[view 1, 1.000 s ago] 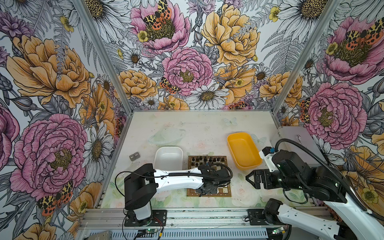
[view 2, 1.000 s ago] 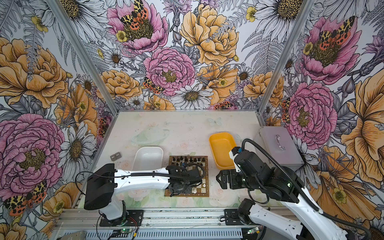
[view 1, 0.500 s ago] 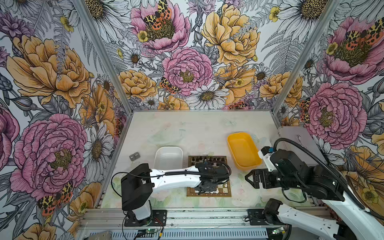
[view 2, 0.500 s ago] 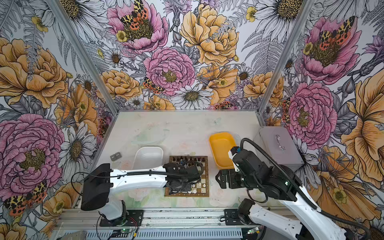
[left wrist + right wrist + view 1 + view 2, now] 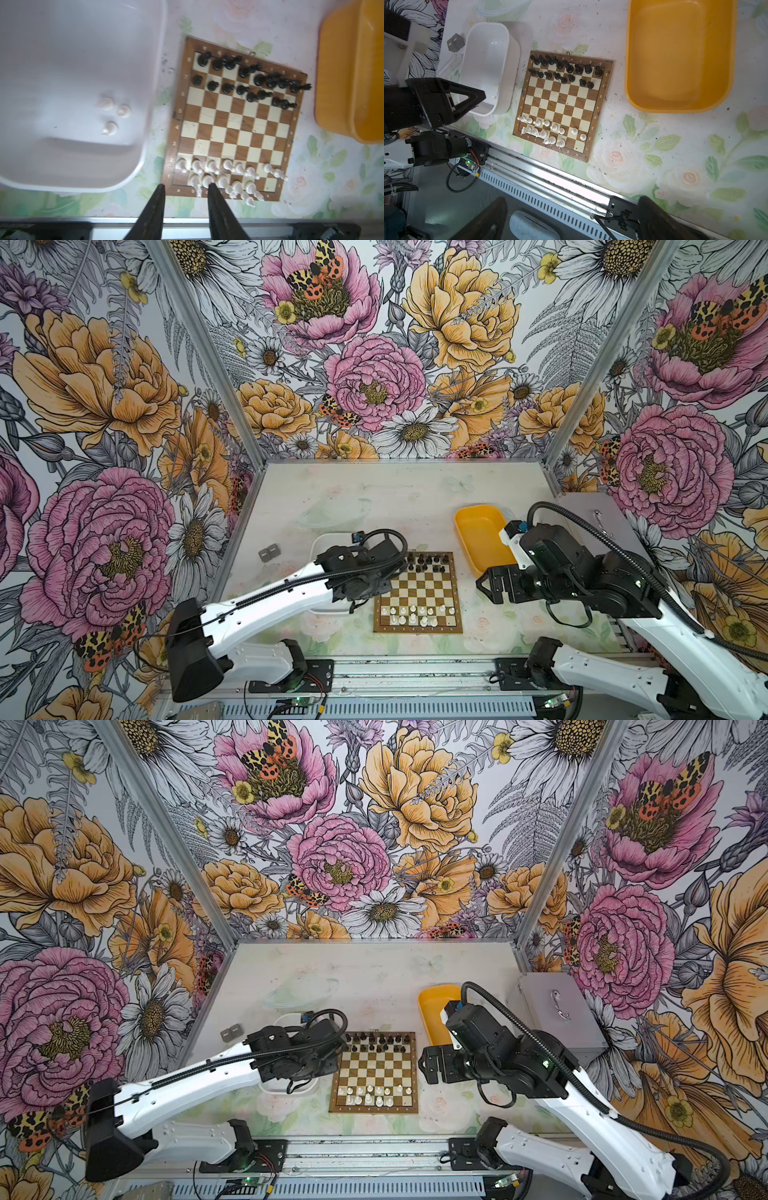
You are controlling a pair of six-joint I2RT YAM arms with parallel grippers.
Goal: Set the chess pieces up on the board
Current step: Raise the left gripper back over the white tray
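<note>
Left claw [image 5: 186, 185] spread, empty, beside the board [image 5: 417, 593] on the counter. Three white pieces [image 5: 123, 110], seemingly pawns, lie in the white tray [image 5: 153, 104]; next: fetch one. Right claw [image 5: 572, 200] spread, empty.

The board [image 5: 417, 593] sits near the front edge of the desk [image 5: 374, 497]. Just left of the board stands the left tray [image 5: 513, 68], with three loose pieces [image 5: 123, 110] lying in it. Further left and a little back lies a small block [image 5: 269, 552]. Right of the board and set back from it is the right tray [image 5: 478, 535], and further right again a box [image 5: 561, 1011]. On the board, the far pieces [image 5: 578, 69] fill its two back rows. The near pieces [image 5: 544, 134] stand in its two front rows.
</note>
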